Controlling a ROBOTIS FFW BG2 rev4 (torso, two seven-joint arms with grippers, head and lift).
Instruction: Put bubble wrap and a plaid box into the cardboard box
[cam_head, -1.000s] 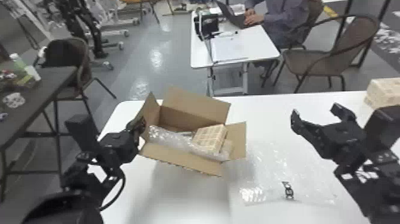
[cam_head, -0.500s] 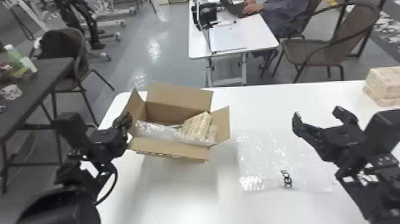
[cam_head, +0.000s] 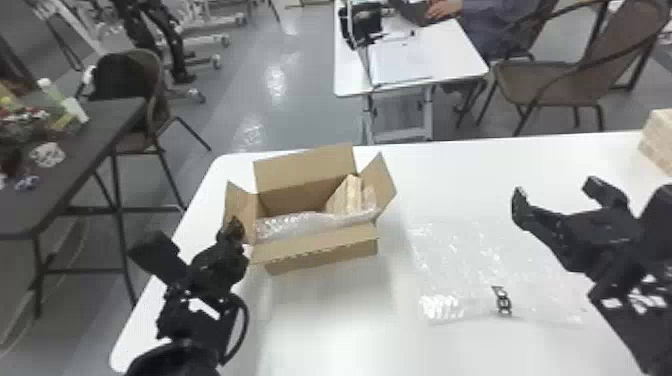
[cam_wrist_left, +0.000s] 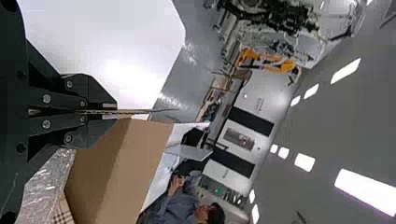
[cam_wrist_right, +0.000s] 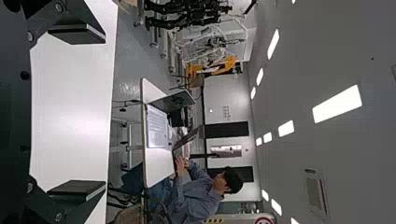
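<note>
Left claw (cam_head: 235, 232) seemingly pinches side flap (cam_head: 241, 206).

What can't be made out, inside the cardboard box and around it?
- Floor of the cardboard box: head view, hidden by the bubble wrap and front flap.
- Base of the plaid box: head view, behind the bubble wrap.
- Rest of the pale stack: head view, cut off by the right edge.
</note>
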